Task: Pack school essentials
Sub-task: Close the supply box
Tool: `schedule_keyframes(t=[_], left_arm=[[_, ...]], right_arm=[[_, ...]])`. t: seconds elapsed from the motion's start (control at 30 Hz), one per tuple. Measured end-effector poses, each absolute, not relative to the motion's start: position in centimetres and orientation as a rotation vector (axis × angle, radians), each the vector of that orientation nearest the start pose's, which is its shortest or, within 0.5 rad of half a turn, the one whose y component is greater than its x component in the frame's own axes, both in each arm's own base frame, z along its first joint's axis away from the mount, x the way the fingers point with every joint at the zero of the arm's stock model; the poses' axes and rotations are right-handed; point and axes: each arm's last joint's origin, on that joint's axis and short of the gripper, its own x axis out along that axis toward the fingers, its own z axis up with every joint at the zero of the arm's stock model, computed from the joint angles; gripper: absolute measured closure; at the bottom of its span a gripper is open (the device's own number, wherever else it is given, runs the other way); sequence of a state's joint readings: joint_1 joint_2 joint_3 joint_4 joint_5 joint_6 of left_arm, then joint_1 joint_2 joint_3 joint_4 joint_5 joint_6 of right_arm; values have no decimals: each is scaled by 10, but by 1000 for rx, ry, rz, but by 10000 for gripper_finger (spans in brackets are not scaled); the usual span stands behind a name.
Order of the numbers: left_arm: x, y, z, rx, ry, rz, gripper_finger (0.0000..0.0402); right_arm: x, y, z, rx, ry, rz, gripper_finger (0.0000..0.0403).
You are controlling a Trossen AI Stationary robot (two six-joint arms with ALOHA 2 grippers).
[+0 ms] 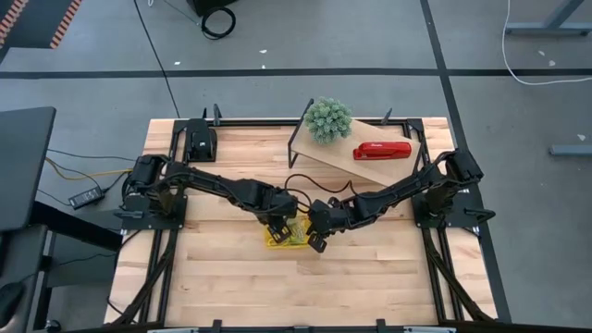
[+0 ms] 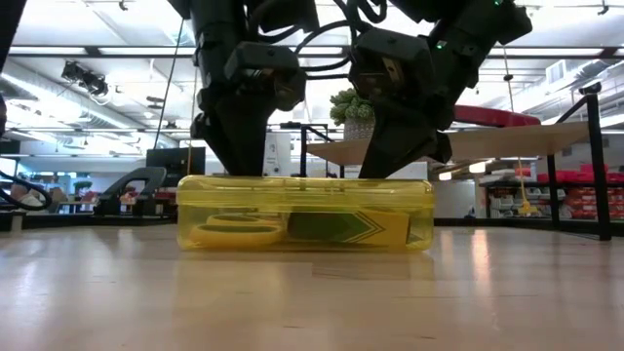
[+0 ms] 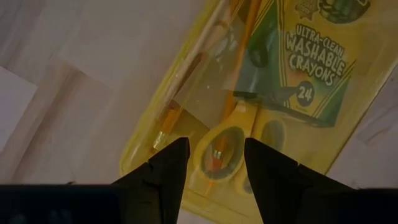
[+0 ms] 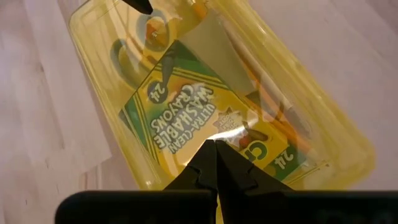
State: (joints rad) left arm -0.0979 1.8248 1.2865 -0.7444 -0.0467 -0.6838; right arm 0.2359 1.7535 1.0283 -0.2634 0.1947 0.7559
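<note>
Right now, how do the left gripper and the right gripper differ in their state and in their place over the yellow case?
The left gripper has its fingers parted, while the right gripper has its fingers pressed together. The left gripper is over the end of the yellow case where the scissors lie; the right gripper is over the crayon box. Both hang close above the closed, clear case, and neither holds anything.

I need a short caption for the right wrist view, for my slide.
Shut right gripper above the closed yellow case holding a crayon box.
</note>
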Motion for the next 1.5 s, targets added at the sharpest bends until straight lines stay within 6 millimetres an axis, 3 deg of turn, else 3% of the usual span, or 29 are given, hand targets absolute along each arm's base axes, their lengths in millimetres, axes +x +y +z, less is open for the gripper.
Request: schedule_keyframes(t=[0.67, 1.5], left_arm=[[354, -17, 192, -483, 1234, 409, 230], [352, -29, 192, -489, 1262, 364, 230]], right_arm=[[337, 67, 165, 511, 914, -358, 397], [336, 63, 164, 486, 917, -393, 397]])
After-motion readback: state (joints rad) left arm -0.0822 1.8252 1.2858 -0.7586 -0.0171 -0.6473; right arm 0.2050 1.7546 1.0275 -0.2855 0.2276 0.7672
